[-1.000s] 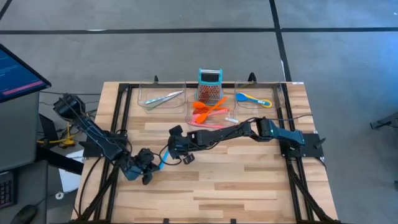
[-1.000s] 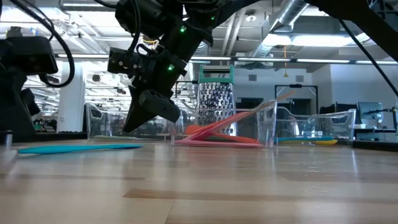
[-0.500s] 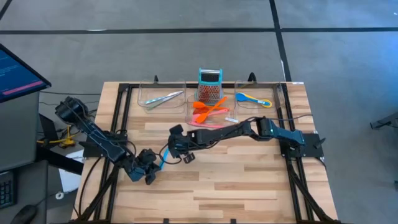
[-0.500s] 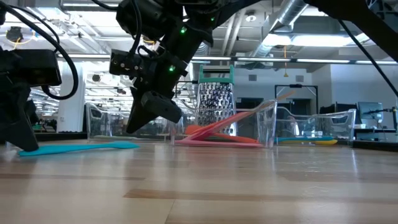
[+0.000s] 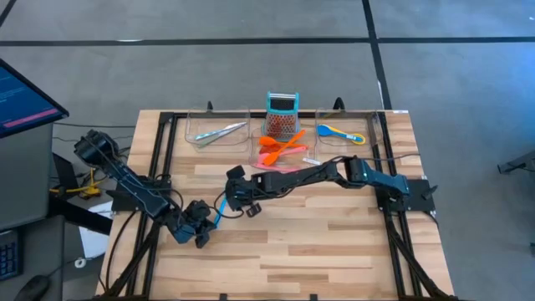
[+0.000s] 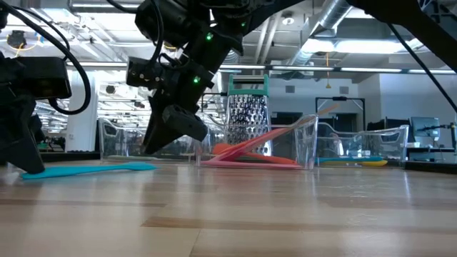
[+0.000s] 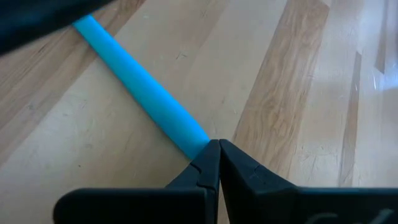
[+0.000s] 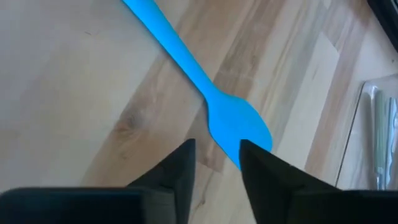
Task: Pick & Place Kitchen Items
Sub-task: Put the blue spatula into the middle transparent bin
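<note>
Right claw [image 8: 214,163] newly parted.

Two black jointed arms [image 5: 134,186] with looping cables and wedge-shaped fingers [image 8: 264,171].

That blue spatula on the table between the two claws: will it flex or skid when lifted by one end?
The blue spatula looks long, thin and flat, so it will probably droop somewhat if lifted by one end. It lies flat on smooth wood, so a nudge would likely slide it rather than roll it. The left claw touches only the handle tip, so it may pivot.
</note>
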`<state>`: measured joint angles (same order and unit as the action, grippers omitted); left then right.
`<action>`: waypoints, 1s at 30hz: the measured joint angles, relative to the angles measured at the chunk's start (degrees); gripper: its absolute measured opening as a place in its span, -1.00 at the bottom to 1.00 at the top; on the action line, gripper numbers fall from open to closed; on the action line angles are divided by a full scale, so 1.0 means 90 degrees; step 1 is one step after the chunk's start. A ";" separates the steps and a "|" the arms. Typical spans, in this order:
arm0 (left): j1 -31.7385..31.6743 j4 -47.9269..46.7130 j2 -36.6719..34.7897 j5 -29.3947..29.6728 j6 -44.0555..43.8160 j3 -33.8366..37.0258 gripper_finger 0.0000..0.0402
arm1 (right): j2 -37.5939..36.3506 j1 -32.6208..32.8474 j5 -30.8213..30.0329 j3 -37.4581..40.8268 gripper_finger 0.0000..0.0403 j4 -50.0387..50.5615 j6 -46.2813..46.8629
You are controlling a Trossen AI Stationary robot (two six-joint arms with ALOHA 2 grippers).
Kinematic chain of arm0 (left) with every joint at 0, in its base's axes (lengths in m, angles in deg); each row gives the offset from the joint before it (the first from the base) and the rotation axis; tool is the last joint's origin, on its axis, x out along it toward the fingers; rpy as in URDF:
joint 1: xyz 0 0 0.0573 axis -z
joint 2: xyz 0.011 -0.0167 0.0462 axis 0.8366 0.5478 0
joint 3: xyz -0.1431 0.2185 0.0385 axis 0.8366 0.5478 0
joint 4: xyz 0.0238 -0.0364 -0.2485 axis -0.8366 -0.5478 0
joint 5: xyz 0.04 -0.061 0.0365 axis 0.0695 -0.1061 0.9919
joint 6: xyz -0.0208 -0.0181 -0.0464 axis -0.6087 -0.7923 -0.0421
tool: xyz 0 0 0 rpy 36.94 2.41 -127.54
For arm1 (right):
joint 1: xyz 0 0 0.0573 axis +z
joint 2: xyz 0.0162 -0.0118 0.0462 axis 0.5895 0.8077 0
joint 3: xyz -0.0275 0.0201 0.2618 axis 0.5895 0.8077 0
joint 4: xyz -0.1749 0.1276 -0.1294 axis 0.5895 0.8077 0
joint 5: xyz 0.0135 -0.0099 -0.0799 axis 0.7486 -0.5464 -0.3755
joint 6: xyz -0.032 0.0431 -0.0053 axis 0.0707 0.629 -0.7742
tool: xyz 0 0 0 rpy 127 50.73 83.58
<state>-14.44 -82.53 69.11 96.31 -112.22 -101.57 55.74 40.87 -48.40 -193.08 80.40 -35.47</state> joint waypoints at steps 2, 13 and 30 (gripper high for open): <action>0.0000 -0.0002 0.0001 -0.0002 0.0002 0.0002 -0.99 | 0.0000 0.0021 0.0001 0.0000 -0.33 0.0000 -0.0013; 0.0166 -0.0010 0.0016 0.0096 0.0019 0.0015 -0.99 | 0.0000 0.0000 0.0005 0.0000 -0.27 0.0058 0.0026; 0.0248 -0.0015 0.0016 0.0102 -0.0143 0.0015 -0.99 | -0.0002 -0.0245 0.0172 -0.0005 -0.91 -0.1389 0.0076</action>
<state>-12.21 -82.66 69.25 97.23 -113.51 -101.44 55.72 38.66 -46.85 -193.12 67.90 -34.78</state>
